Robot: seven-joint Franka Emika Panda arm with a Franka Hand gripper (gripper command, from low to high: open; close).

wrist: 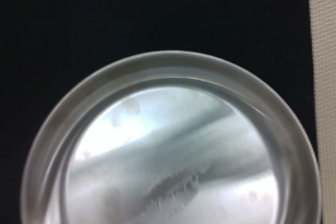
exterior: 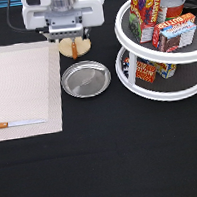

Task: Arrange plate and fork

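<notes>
Round shiny silver metal plate (exterior: 86,79) lying on the black tabletop (exterior: 103,151), just beside the pale woven placemat (exterior: 19,86), not on it. Tool (exterior: 71,39) low over the metal plate, close to the small brown-handled fork (exterior: 73,51); open, not holding anything. Arranging seemingly not finished

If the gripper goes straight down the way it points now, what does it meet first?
Probably the round silver metal plate below the gripper; depth is unclear. The small tan wooden disc with the wooden-handled fork lies nearer the exterior view's top.
</notes>
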